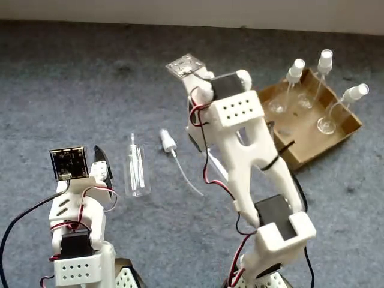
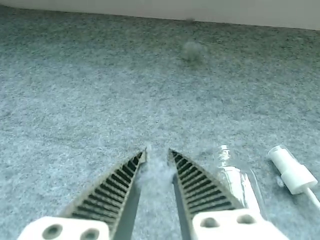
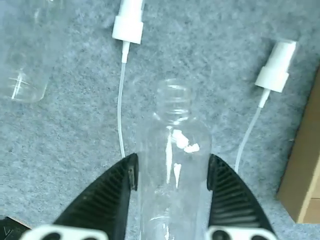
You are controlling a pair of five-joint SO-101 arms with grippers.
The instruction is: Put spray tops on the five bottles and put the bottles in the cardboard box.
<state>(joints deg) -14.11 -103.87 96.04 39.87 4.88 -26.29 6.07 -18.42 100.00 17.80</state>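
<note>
My right gripper point(image 3: 171, 162) is shut on a clear, topless bottle point(image 3: 172, 125), one finger pressed to each side. Two white spray tops lie on the carpet beyond it, one point(image 3: 129, 25) on one side and another point(image 3: 275, 67) near the cardboard box point(image 3: 305, 170). A second topless bottle point(image 1: 137, 171) lies flat between the arms, with a spray top point(image 1: 168, 142) just right of it. My left gripper point(image 2: 157, 152) is low over the carpet, slightly open and holding nothing, with that bottle point(image 2: 232, 175) beside it. In the box point(image 1: 345, 129) stand three bottles with tops on.
The right arm point(image 1: 252, 150) stretches across the middle of the high view and covers the spot under its wrist. A pale wall strip runs along the far edge of the grey carpet point(image 1: 72, 78). Bare carpet lies at the left and far left.
</note>
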